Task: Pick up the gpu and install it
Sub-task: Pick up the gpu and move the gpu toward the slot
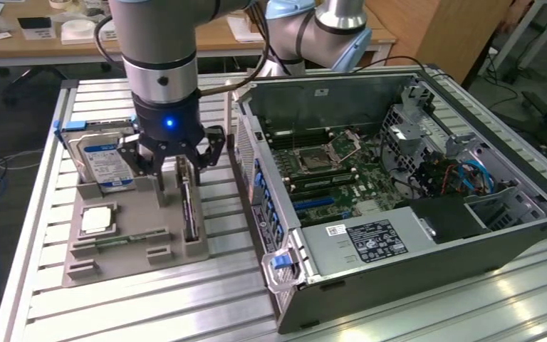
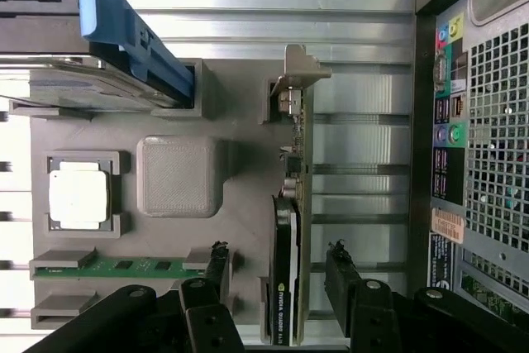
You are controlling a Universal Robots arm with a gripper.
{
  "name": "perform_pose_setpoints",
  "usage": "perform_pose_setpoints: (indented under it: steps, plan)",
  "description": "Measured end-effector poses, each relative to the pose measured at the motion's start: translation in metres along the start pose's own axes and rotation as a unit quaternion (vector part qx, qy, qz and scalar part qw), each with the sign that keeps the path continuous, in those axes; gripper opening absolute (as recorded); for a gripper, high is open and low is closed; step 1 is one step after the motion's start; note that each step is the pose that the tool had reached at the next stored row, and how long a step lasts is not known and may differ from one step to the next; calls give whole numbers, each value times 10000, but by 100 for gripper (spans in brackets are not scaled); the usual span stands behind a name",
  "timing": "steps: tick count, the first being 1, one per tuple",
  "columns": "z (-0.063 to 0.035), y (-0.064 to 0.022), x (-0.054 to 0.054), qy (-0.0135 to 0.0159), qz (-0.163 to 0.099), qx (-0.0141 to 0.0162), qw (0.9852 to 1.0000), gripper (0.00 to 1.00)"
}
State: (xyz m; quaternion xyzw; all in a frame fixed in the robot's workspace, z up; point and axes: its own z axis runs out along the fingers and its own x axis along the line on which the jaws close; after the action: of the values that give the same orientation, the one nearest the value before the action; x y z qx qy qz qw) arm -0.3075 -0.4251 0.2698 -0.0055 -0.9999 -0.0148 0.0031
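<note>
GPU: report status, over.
Tool open, astride gpu; gpu upright in tray slot, ungripped. Drive apart, in own slot.

I am looking at a grey tray (image 1: pixel 140 214) lying on the slatted table (image 1: pixel 159 306), holding a drive (image 1: pixel 102 160) standing on edge at one end, then a chip (image 1: pixel 97 219) lying flat and a memory stick (image 1: pixel 126 240) standing on edge, while an open case (image 1: pixel 350 96) is sitting just beside it, showing its motherboard (image 1: pixel 335 167).

Gaps are left beside the thin black gpu card (image 2: pixel 291 245). Passage is limited by the grey metal computer case (image 2: pixel 496 121).
</note>
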Motion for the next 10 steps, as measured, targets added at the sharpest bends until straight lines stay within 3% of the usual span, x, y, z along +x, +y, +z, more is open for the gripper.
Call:
perform_pose_setpoints:
  steps: [10]
  plan:
    - [112, -17, -35, 4, 0, 0, 10000, 59]
